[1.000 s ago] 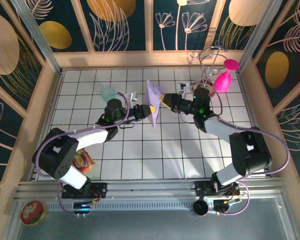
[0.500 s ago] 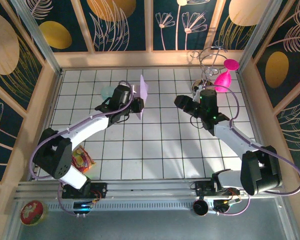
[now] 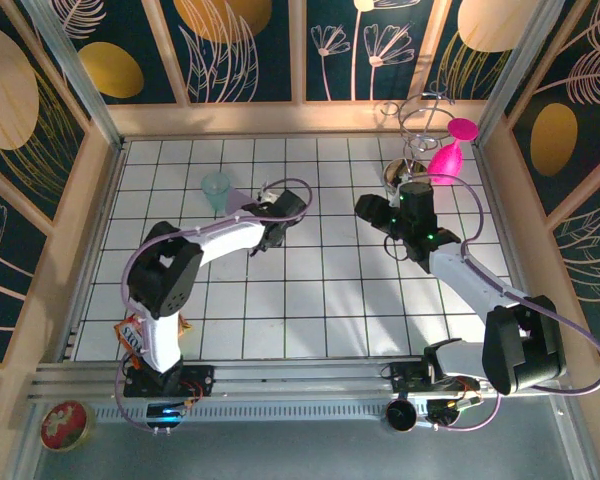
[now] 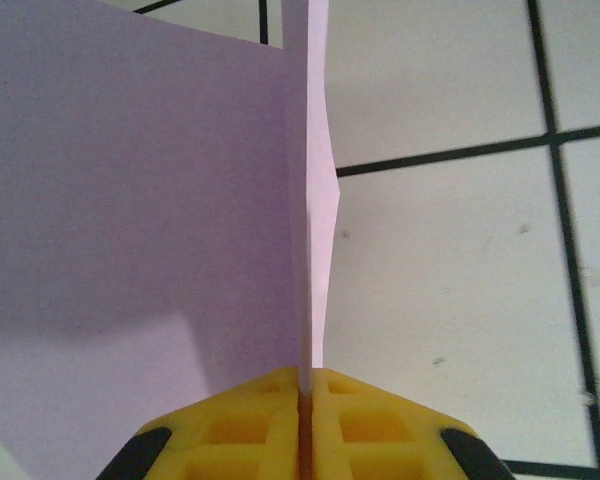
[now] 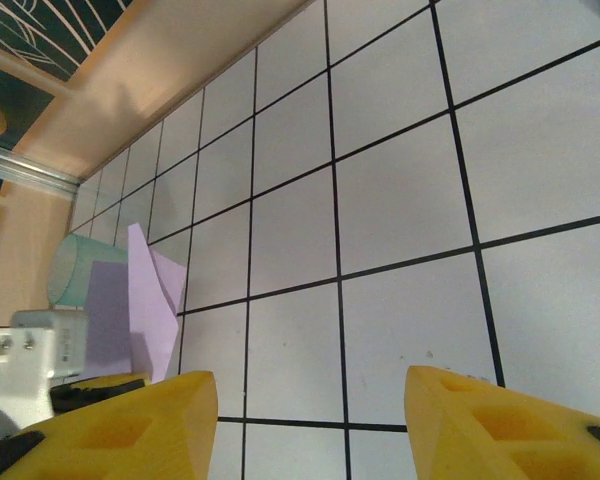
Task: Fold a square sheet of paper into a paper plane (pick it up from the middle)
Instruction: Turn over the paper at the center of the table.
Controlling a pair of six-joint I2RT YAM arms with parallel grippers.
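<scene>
I am clamping my left gripper [image 4: 302, 400] on the square sheet of paper [image 4: 130, 200]: the two yellow fingers [image 4: 380, 430] are pressing together with the lilac edge running up between them. In the left wrist view one panel of the sheet is spreading flat to the left, while a folded flap is standing edge-on along the middle, its outline kinked partway up. From above, the sheet is showing as a small lilac patch in the far-left part of the tabletop [image 3: 310, 300], just beside the translucent teal cup [image 3: 216, 186], with my left arm reaching out to it from the near edge. I cannot tell whether the paper is touching the tiles. My right gripper [image 5: 310, 420] is hanging over the far-right part of the tabletop with its yellow fingers well apart, gripping nothing, clear of the sheet and pointing toward it. In its wrist view the paper is rising as a pointed fold in front of the cup. A pink bulb [image 3: 445, 160] is sitting near the far-right corner.
</scene>
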